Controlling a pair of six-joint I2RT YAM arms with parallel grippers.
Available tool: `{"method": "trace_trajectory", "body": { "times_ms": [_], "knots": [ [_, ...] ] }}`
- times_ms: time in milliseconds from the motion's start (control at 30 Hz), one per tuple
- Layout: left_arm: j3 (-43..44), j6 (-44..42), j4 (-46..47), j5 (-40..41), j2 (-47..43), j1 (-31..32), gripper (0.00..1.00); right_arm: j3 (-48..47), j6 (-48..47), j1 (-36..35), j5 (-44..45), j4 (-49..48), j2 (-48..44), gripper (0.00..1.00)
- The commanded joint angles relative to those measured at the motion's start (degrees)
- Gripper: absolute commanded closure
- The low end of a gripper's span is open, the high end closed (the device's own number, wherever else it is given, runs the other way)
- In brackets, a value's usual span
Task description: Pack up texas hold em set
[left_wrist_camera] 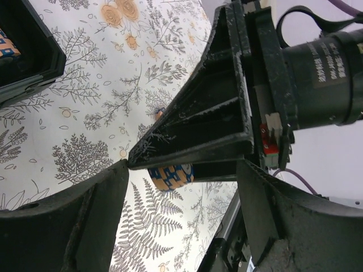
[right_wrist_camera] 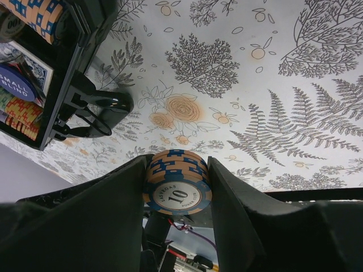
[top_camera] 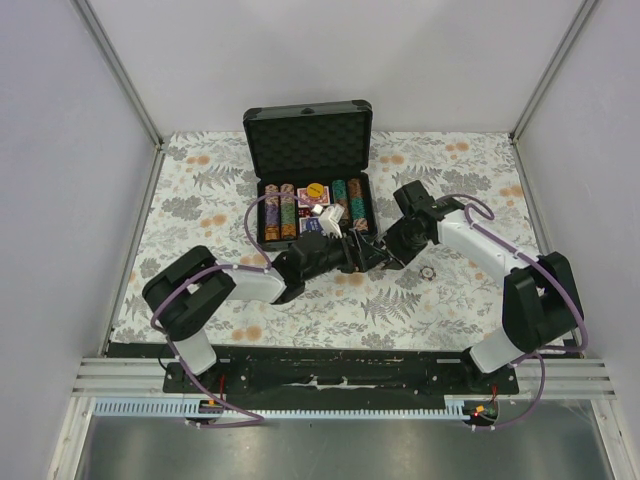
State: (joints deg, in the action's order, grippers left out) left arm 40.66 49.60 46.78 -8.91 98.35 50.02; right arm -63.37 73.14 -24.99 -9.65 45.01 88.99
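Stacked poker chips [left_wrist_camera: 171,176] in right claw [left_wrist_camera: 168,170]

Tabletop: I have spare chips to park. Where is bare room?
Free: cloth left of the briefcase, and the far-right corner. Crowded: before the briefcase, where left gripper and right gripper meet at the chip stack; a loose round piece lies beside.

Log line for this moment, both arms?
right gripper shut on chip stack | left gripper open | briefcase open, partly packed | round piece unpacked
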Motion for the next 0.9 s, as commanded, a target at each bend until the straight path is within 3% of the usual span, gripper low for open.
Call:
{"method": "trace_trajectory", "body": {
  "times_ms": [0, 667, 867],
  "knots": [
    [2.9, 2.9, -0.3, 2.6, 1.8, 0.6, 0.19, -1.6, 2.4, -0.7, -1.2, -1.6, 0.0, 0.95],
    [4.0, 6.6, -5.9, 5.9, 0.5, 0.9, 0.55, -2.5, 2.7, -1.7, -1.5, -3.1, 0.6, 0.95],
    [4.6, 6.5, -7.1, 6.3, 0.4, 1.0, 0.8, -3.2, 2.0, -2.0, -1.4, -2.7, 0.7, 0.95]
  ]
}}
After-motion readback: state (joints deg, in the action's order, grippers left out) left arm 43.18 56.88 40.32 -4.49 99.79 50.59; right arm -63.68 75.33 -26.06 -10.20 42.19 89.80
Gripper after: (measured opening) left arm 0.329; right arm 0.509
